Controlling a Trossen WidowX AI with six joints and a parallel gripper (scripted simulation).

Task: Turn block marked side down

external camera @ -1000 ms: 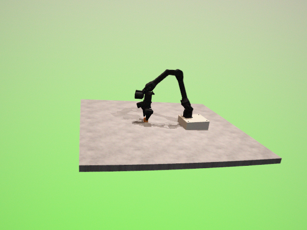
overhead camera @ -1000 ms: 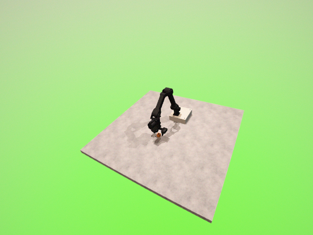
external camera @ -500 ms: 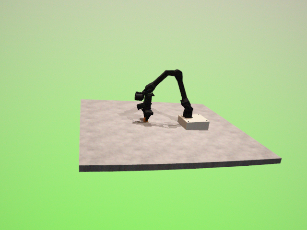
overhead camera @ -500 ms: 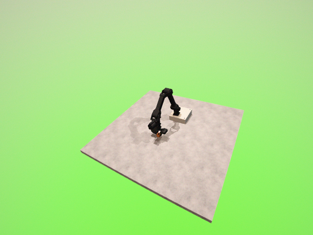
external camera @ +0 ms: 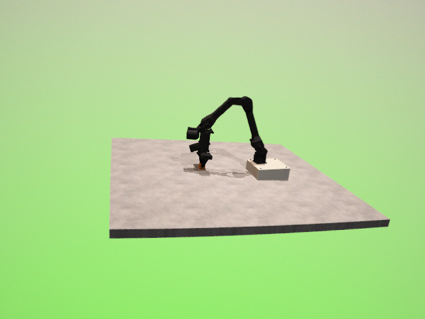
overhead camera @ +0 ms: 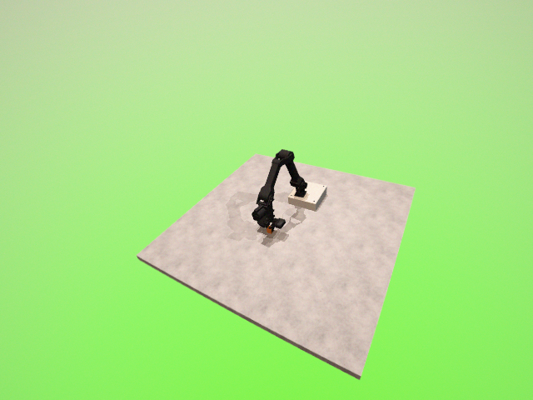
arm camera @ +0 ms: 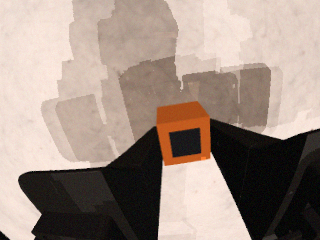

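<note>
From my station I see the gripper point(arm camera: 184, 154) clenched on the block point(arm camera: 184, 132), its two matte black fingers pressing in from either side with wedge-shaped tips. The block is a small orange cube with crisp edges, and the face turned toward the wrist camera carries a dark navy square inset, so the marked side looks up at the wrist. In the exterior view the block point(external camera: 200, 167) sits low at the mottled grey table point(external camera: 171, 206), stone-like and slab-shaped with a dark edge; I cannot tell whether it touches the surface. The arm point(external camera: 236, 104) is jointed, glossless black, arching up from a pale boxy base point(external camera: 269, 169) with small dark dots at its corners. Blocky overlapping grey shadows spread on the table around the block
</note>
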